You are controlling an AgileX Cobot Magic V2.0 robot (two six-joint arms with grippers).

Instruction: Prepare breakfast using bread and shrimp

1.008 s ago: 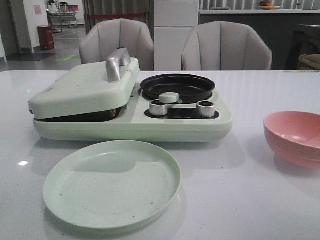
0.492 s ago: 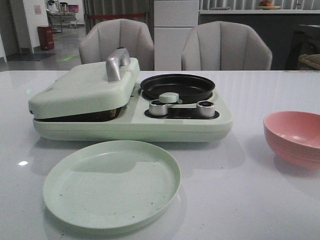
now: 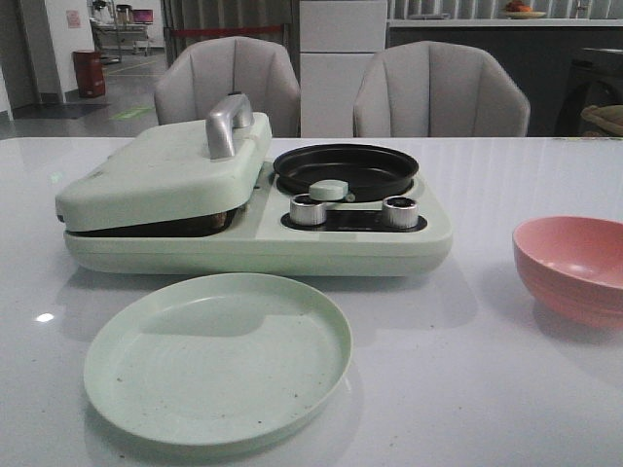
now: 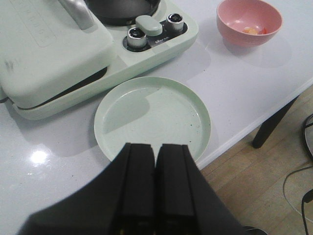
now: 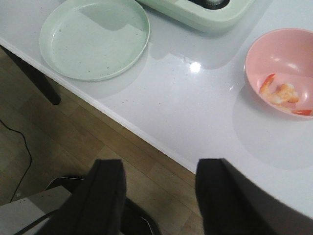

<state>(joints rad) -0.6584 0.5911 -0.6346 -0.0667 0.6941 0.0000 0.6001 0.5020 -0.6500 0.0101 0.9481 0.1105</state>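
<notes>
Pale pink-orange shrimp (image 5: 281,94) with a red bit lie in the pink bowl (image 5: 259,49) on the right of the white table; they also show in the left wrist view as shrimp (image 4: 252,30). The bread is out of view. My left gripper (image 4: 155,147) is shut with nothing in it, hanging over the near rim of the empty pale green plate (image 4: 152,115). My right gripper (image 5: 160,169) is open and empty, above the floor just off the table's front edge. Neither gripper shows in the front view.
A pale green breakfast maker (image 3: 253,243) stands behind the plate (image 3: 219,360), its hinged lid (image 3: 156,175) with a metal handle nearly down on the left, a black pan (image 3: 346,167) and two knobs on the right. The pink bowl (image 3: 574,268) sits at right. Two chairs stand beyond the table.
</notes>
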